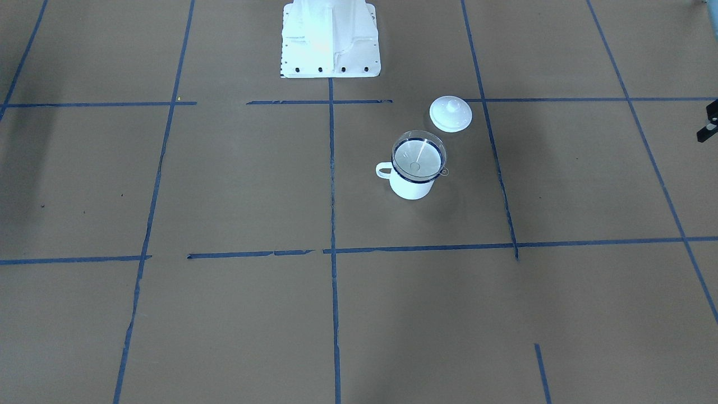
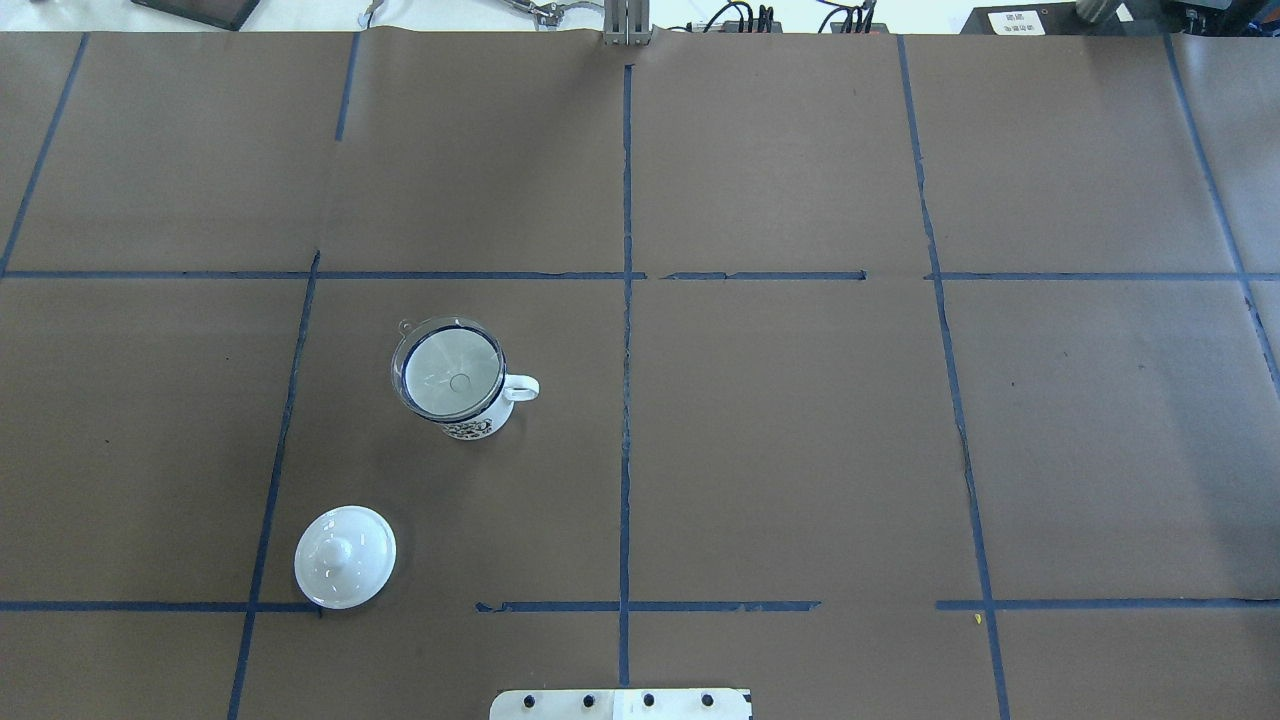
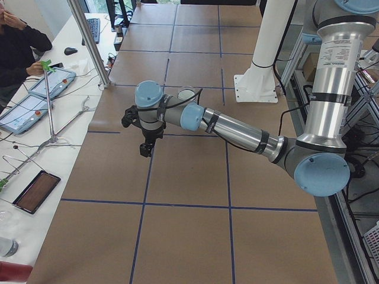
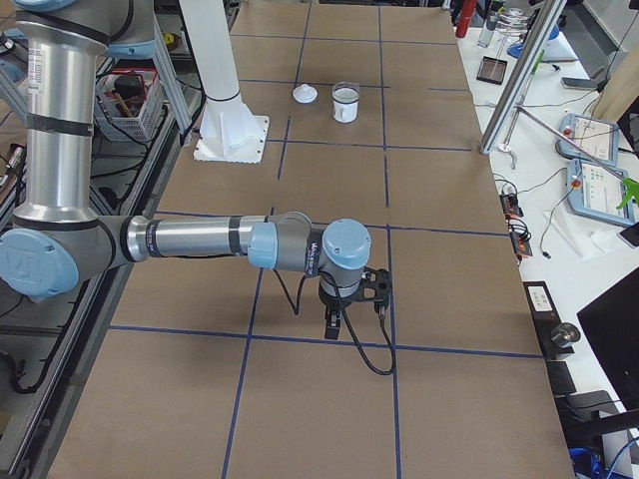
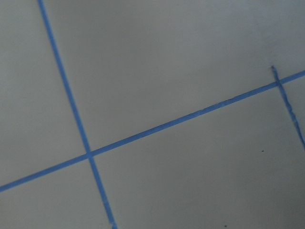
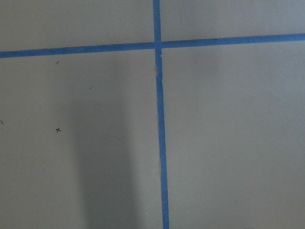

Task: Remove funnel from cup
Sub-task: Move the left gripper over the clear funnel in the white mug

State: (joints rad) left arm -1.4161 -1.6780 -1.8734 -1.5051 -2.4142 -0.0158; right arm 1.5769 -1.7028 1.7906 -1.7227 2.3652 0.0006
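Nesting inside cup (image 2: 478, 428), funnel (image 2: 450, 368).

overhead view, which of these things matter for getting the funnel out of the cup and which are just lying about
Belong to the job:
funnel, clear, seated in the cup's mouth
cup, white mug with a dark rim, standing upright

Just lying about:
white knobbed lid, knob up, well apart from the cup
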